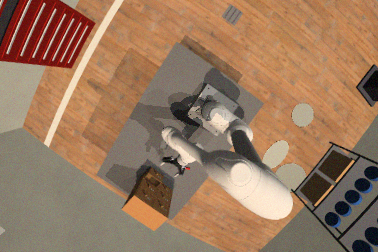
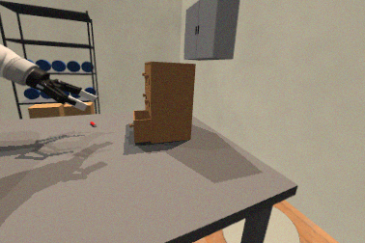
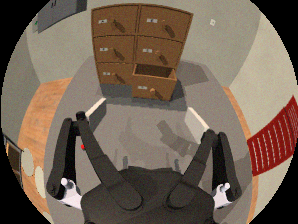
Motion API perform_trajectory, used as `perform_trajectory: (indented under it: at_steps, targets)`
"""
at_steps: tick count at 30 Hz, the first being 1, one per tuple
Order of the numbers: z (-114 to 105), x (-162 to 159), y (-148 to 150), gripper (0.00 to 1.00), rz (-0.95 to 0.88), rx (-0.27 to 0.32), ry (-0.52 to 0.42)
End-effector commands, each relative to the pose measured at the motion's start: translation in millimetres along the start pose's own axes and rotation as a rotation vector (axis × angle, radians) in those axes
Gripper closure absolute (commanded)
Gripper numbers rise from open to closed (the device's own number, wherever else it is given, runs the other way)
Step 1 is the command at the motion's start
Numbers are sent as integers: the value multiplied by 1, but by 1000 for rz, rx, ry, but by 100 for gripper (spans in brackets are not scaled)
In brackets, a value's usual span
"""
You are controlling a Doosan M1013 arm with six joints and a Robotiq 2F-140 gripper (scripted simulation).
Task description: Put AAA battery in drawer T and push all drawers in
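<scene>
The AAA battery lies on the grey table as a small red thing, a little in from the far edge and apart from the chest; from above it shows as a red speck just beside the gripper; in the wrist view only a red sliver peeps out beside one finger; the gripper hangs above the table short of the battery, jaws spread wide with nothing between them, its fingers pointing toward the chest.

The small chest stands upright near the table's far right corner; its front shows two columns of wooden drawers; the lowest drawer on the right column is pulled partly out, and what I can see of its inside looks bare; the rest sit pushed in; I cannot read the marks on the fronts.

Around the table runs a wooden floor; a grey wall cabinet hangs on the right wall; a black shelf rack with blue discs stands at the back, a cardboard box at its foot; a red cabinet stands off to one side.
</scene>
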State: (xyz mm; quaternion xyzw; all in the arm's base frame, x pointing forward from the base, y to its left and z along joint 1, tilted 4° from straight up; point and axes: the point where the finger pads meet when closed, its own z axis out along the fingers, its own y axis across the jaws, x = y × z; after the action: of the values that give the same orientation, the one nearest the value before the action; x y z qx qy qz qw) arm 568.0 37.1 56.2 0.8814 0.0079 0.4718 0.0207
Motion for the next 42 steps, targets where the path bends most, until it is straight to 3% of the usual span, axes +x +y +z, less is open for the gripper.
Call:
perform_trajectory:
  at_steps: [1,16,42]
  targets:
    - [1,5,0,0,-3,-2,-49]
    - [-3,11,0,0,-3,-3,-261]
    - [-4,13,3,0,-4,-13,-336]
